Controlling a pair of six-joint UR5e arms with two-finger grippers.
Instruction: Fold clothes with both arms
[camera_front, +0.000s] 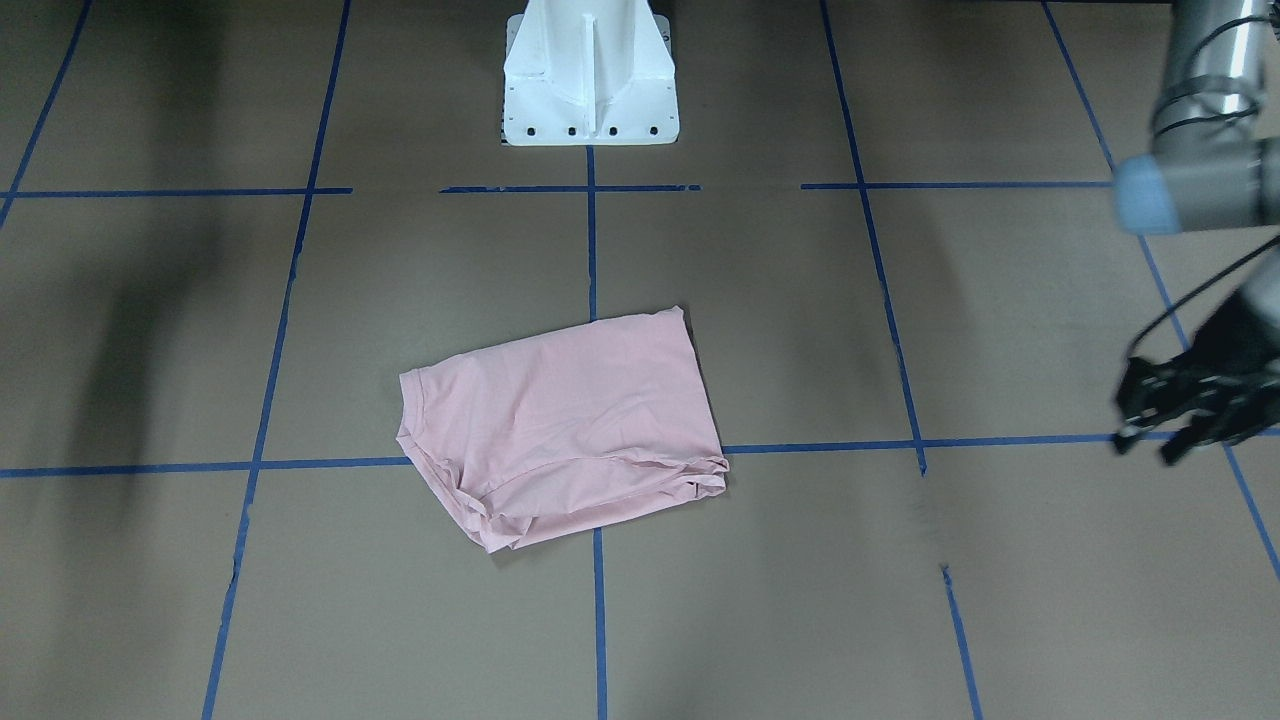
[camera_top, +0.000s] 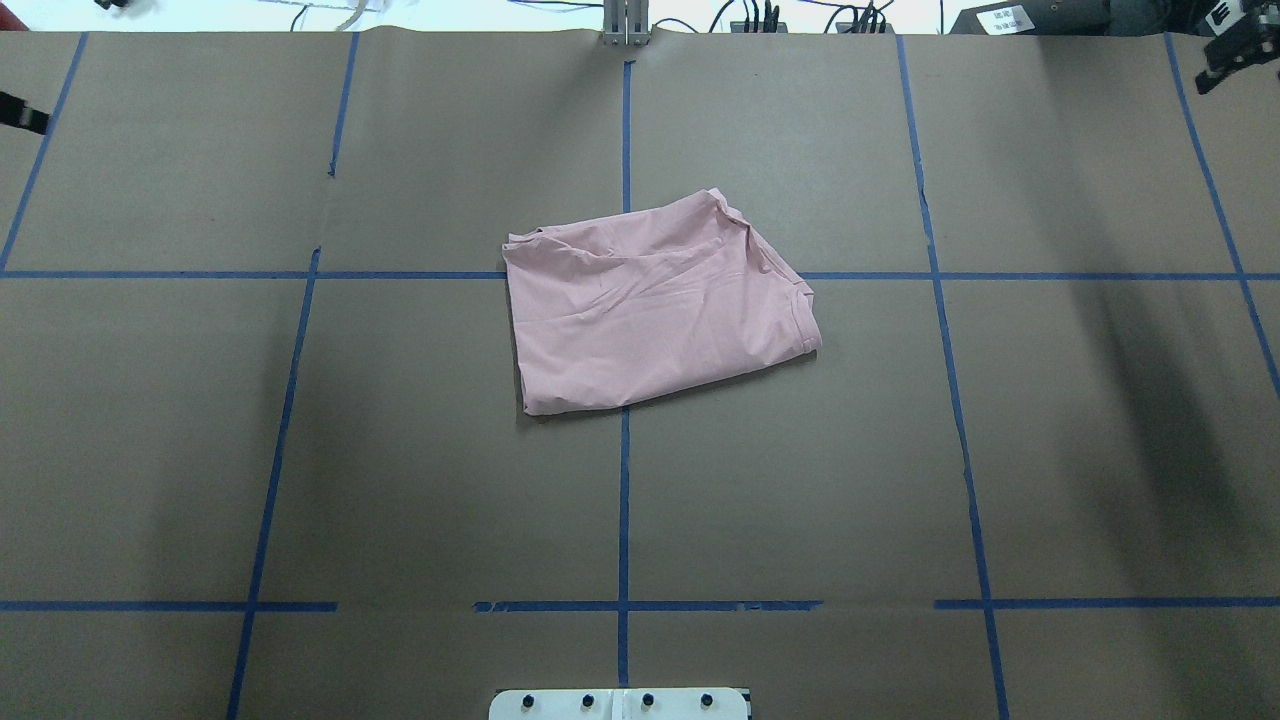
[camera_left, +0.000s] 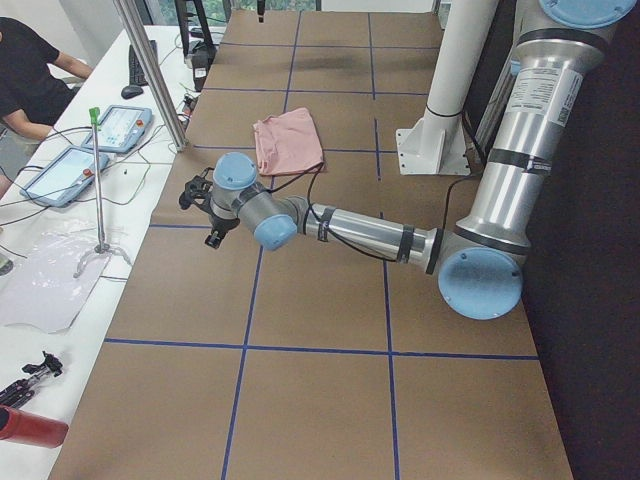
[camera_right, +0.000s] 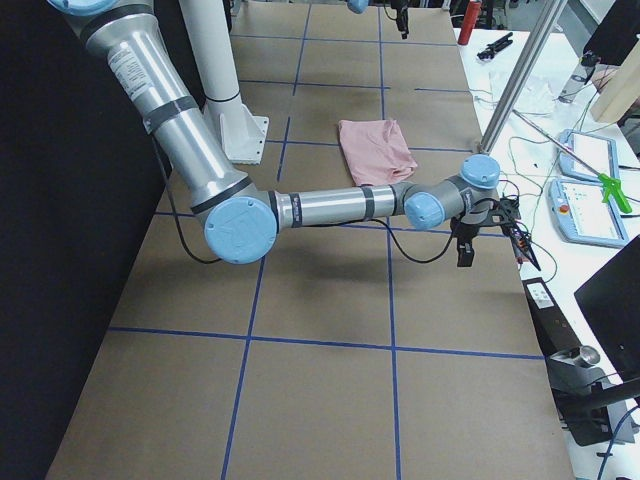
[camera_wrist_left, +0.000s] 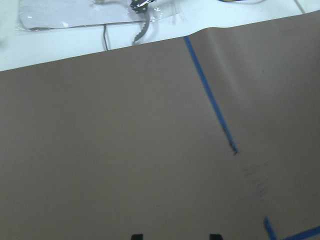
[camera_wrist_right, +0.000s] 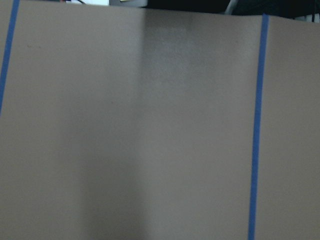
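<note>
1 T-shirt lies folded compact at the centre of the tabletop. We judge folding near complete, hence the left end effector, part open and empty, and the right end effector, open, hang well apart from it at opposite ends.

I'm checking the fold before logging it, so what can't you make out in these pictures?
1. T-shirt: any front print, folded out of sight in every view.
2. Right gripper: partly cut off by the overhead view's corner, and its wrist view shows only table.
3. Left gripper: partly cut off by the front-facing view's edge.
</note>
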